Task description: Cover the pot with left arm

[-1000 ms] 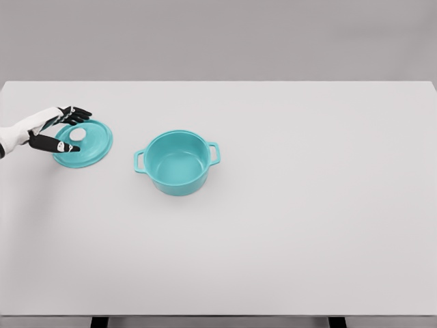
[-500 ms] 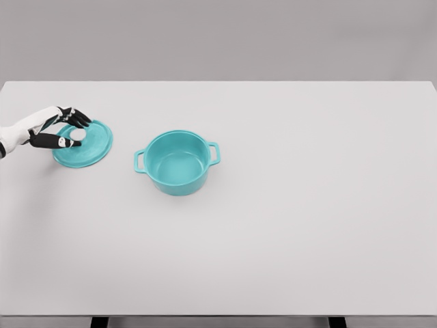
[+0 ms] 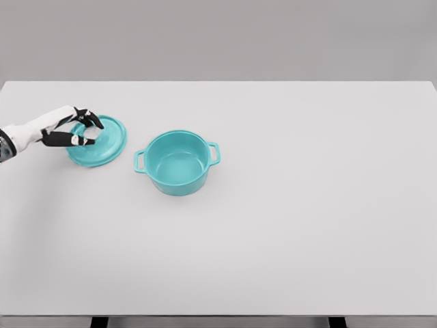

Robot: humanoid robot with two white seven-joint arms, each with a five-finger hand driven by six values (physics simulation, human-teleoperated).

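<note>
Head view: an open teal pot point(image 3: 177, 162) stands on the white table point(image 3: 307, 205); to its left, the left hand point(image 3: 68, 130) grasps the lid point(image 3: 102, 143) by its knob.

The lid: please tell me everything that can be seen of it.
The lid is round, teal and smooth, like enamelled metal. The left robot hand has its fingers closed around the middle of it, the pale knob showing between them. It looks slightly tilted and lifted, left of the open pot and apart from it, above the white table.
</note>
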